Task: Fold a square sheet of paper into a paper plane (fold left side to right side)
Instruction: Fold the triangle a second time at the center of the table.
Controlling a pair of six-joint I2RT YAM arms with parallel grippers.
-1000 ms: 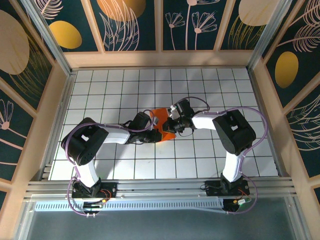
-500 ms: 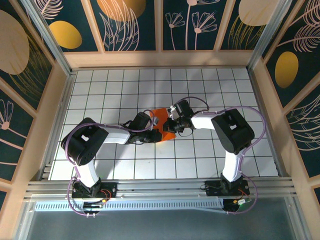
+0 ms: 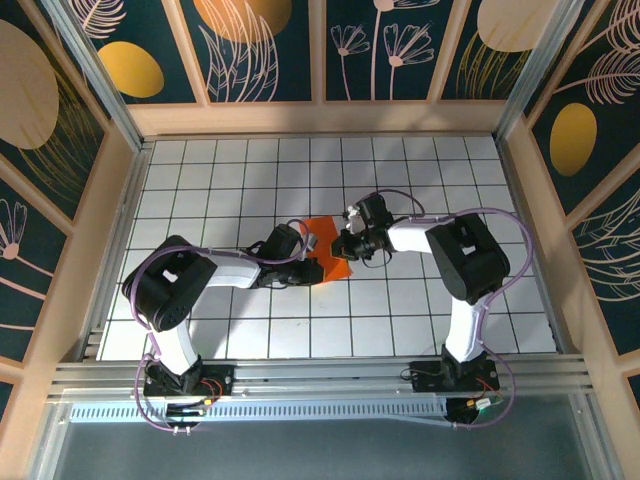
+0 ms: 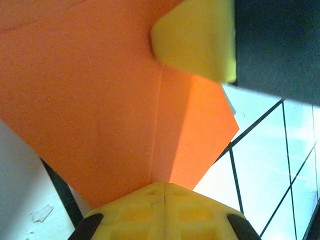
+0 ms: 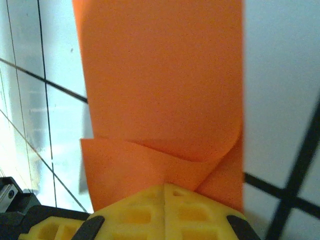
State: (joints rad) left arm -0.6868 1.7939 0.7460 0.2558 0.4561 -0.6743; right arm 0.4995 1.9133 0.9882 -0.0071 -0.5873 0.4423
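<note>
Right arm (image 3: 412, 238) seemingly less far over paper (image 3: 335, 268)

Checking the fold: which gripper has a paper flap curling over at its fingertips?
The right gripper: the orange sheet curls into a loose flap there. At the left gripper it lies flat with one straight crease.

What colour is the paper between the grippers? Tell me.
The paper is plain bright orange, clearest in the left wrist view.
</note>
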